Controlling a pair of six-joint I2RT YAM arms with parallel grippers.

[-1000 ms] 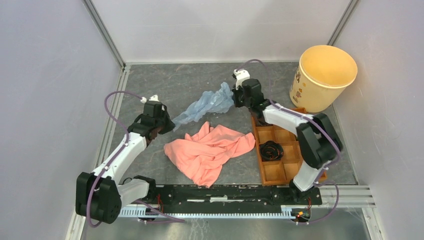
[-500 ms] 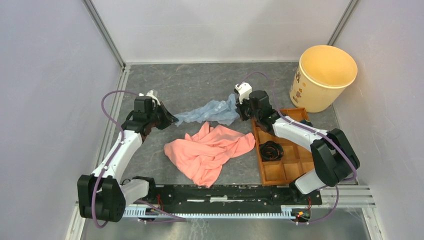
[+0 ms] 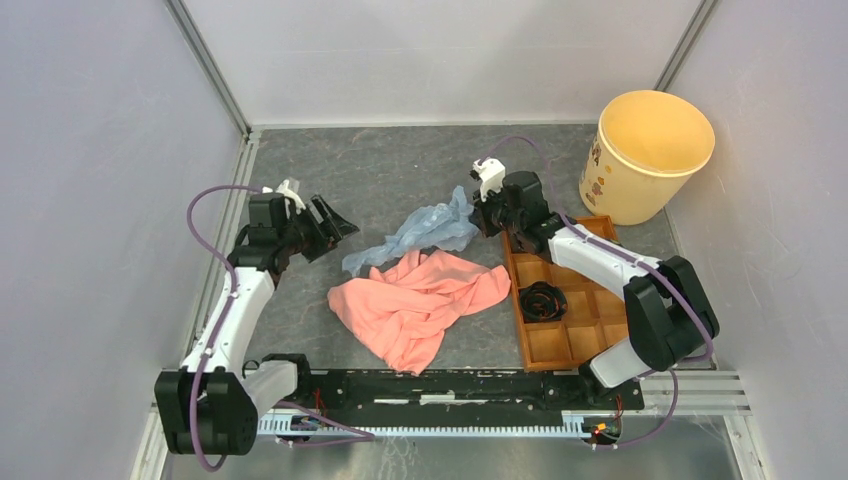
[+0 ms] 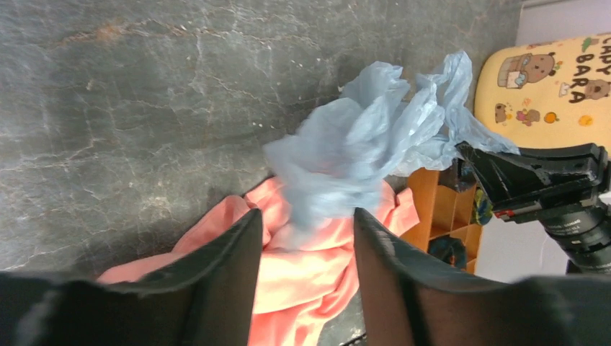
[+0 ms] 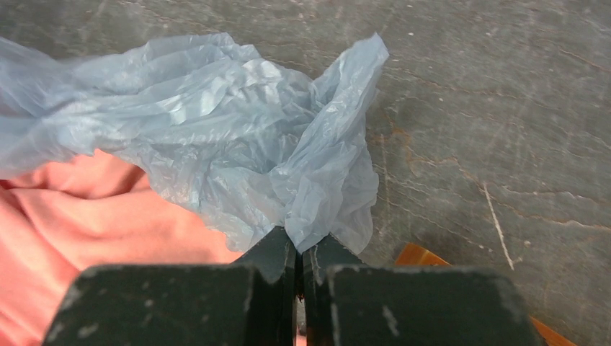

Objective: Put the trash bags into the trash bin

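A crumpled pale blue trash bag (image 3: 420, 232) lies mid-table, its left end draped on a crumpled pink trash bag (image 3: 415, 305). My right gripper (image 3: 480, 215) is shut on the blue bag's right end; in the right wrist view the film (image 5: 238, 144) is pinched between the closed fingertips (image 5: 297, 249). My left gripper (image 3: 336, 230) stands open, left of the blue bag and apart from it. In the left wrist view its jaws (image 4: 306, 216) frame the blue bag (image 4: 360, 144) and pink bag (image 4: 310, 281) with nothing between them. The yellow trash bin (image 3: 645, 155) stands upright at the back right.
A brown compartmented wooden tray (image 3: 570, 325) lies right of the pink bag, under my right arm, with a dark object (image 3: 542, 300) in one cell. The bin (image 4: 555, 86) is beyond the tray. Grey walls close in left, back and right.
My left gripper has opened, let go of the blue bag's left end and risen. That end has dropped onto the pink bag. The right gripper keeps its hold.
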